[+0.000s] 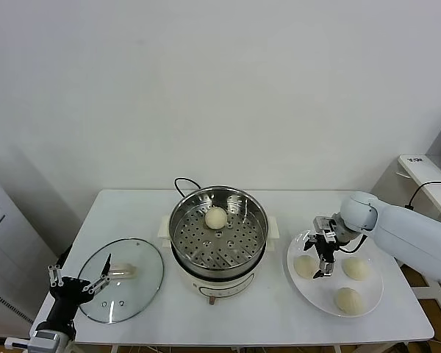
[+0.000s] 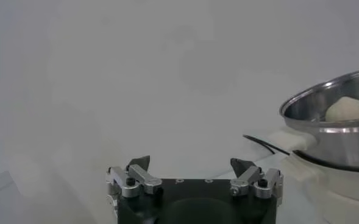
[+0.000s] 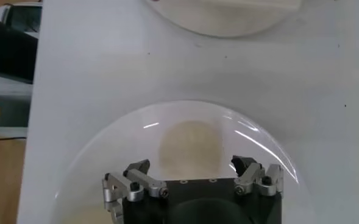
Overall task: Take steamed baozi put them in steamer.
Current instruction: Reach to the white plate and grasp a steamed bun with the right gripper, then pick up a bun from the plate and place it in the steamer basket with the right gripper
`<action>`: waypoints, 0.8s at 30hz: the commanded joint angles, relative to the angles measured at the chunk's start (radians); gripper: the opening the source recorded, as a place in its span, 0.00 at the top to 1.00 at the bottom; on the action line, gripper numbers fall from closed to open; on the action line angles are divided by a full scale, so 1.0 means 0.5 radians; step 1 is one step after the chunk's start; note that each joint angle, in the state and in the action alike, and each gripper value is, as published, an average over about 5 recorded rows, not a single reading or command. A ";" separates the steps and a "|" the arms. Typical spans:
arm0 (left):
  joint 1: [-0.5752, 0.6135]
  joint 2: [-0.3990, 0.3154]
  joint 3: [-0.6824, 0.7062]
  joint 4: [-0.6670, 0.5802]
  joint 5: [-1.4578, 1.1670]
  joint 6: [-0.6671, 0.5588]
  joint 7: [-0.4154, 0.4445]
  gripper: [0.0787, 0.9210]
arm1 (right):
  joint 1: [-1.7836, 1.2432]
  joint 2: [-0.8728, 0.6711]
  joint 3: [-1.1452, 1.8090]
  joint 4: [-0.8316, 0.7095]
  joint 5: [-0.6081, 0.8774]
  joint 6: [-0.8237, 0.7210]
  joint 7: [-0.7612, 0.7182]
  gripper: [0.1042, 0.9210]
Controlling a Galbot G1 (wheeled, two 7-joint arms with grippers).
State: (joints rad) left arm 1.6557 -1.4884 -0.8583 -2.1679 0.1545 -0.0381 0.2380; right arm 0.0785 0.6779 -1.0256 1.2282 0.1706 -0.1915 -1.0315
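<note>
Stainless steel gleams at the middle of the white table (image 1: 132, 213): the steamer (image 1: 217, 234) sits on its white base, and one pale baozi (image 1: 216, 217) already rests on its perforated floor near the back wall. To my right, a white plate (image 1: 371, 294) carries three more baozi (image 1: 349, 299). My right pincer (image 1: 322, 259) hangs with its jaws spread over the plate's left part, above the leftmost bun (image 1: 306, 266), pinching nothing. My left pincer (image 1: 77, 281), also spread and empty, is raised at the table's front left corner, beside the round glass lid (image 1: 122, 279) lying flat there.
</note>
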 commanded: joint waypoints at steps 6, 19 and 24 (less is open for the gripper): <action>-0.002 -0.006 0.004 0.010 0.002 -0.004 0.001 0.12 | -0.105 0.029 0.061 -0.043 -0.021 -0.029 0.052 0.24; -0.018 0.040 -0.030 -0.008 -0.035 0.010 -0.001 0.12 | 0.606 -0.061 -0.329 0.059 0.404 -0.028 -0.018 0.58; -0.030 0.050 -0.041 -0.013 -0.048 0.016 -0.002 0.12 | 1.246 0.033 -0.669 0.064 0.778 -0.019 -0.115 0.59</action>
State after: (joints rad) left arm 1.6431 -1.4690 -0.8762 -2.1719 0.1355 -0.0326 0.2375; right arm 0.2911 0.6668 -1.1471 1.2446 0.3206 -0.2025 -1.0480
